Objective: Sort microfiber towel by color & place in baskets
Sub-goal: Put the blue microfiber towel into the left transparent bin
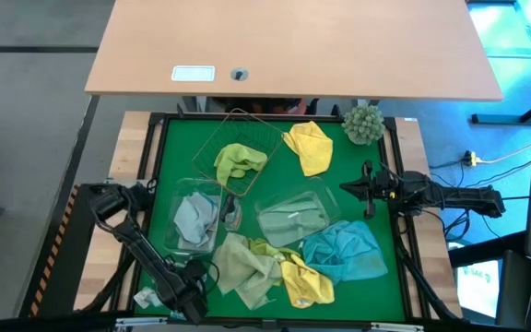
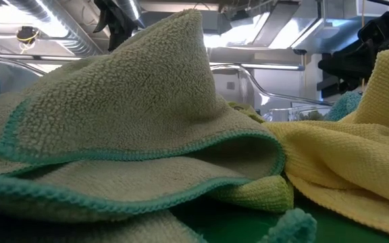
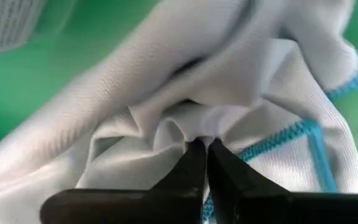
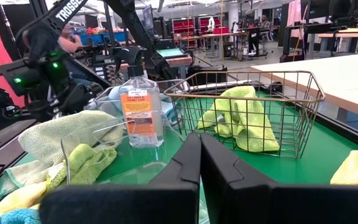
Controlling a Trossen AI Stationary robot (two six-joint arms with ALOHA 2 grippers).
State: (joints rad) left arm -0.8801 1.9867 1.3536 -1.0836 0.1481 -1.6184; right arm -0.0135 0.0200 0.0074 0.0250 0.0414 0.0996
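Wire basket [image 1: 243,148] at mat's far centre, towel [image 1: 239,162] inside. Second towel [image 1: 311,148] just right of it, plant ball [image 1: 364,124] farther right at far corner. Left tub [image 1: 194,218] nearer than wire basket, cloth [image 1: 192,221] inside. Right tub [image 1: 293,217] beside it at centre, empty. Heap of towels [image 1: 275,267] along near edge, another towel [image 1: 347,251] at heap's right. Spray bottle [image 4: 141,111] between tubs.

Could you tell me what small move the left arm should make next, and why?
Probably a lift: the left gripper is shut on a light grey-blue towel at the table's near-left corner, and the clear basket holding a matching towel sits just beyond. The right gripper waits shut at the table's right.
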